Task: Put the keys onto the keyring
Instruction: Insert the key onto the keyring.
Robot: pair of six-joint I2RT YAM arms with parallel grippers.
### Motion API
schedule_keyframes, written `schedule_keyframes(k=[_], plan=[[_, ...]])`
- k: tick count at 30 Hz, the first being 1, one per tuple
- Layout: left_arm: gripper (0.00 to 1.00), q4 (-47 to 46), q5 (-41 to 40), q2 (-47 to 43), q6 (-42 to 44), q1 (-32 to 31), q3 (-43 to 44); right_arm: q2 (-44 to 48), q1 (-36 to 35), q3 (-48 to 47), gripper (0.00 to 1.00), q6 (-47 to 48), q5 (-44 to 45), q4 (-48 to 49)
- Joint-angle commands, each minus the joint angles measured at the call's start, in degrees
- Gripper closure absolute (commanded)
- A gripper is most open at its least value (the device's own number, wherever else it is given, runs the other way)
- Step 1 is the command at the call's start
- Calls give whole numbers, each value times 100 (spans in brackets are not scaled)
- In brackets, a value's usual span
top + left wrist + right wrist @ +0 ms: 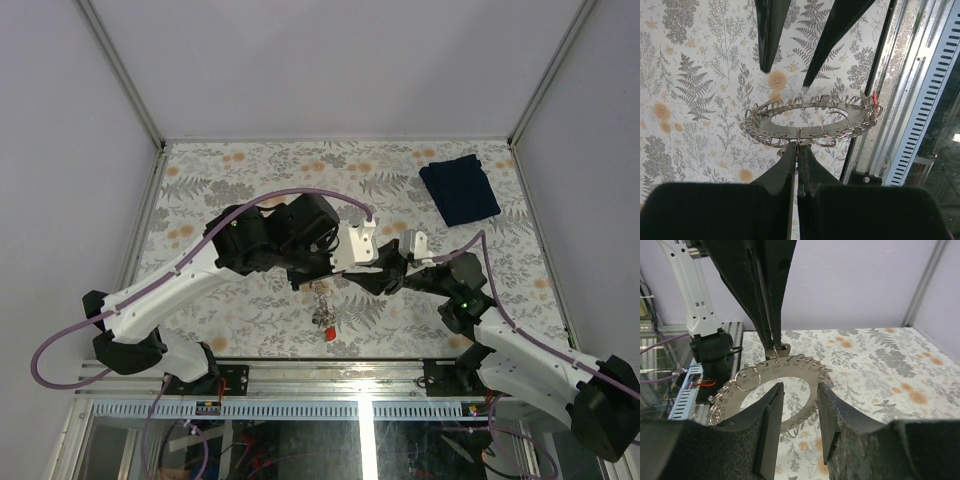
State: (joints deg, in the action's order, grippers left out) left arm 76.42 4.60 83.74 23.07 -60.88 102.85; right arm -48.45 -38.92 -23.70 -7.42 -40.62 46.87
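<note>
My left gripper (797,150) is pressed together, pinching the rim of the keyring (785,131) over the table. My right gripper (800,412) stands spread, its tips just short of the ring. I cannot make out the keys. Below is the flowered table (250,170); a dark blue cloth (458,190) lies far right, with pale walls around.

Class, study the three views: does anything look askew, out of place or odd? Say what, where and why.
The keyring is off the table, pinched at one rim by the shut left gripper, with the right gripper open beside it. The dark blue cloth lies skewed near the far right corner. Nothing looks damaged.
</note>
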Motion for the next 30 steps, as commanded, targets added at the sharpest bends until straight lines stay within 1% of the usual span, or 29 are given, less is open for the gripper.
schedule_keyframes(k=[1,5,10,18,30], plan=[[100,-24,-194,-22,146,-81,276,-365,-366,-152,60,-134,-30,1236],[100,-40,-174,-64,145,-88,315,-590,-656,-221,60,44,89,1339],[100,-37,-65,-79,150,-85,277,-670,-802,-245,61,139,228,1461],[100,-40,107,-69,208,-102,341,-818,-895,-340,62,261,274,1428],[100,-5,270,-115,229,-135,289,-948,-948,-424,63,248,327,1655]])
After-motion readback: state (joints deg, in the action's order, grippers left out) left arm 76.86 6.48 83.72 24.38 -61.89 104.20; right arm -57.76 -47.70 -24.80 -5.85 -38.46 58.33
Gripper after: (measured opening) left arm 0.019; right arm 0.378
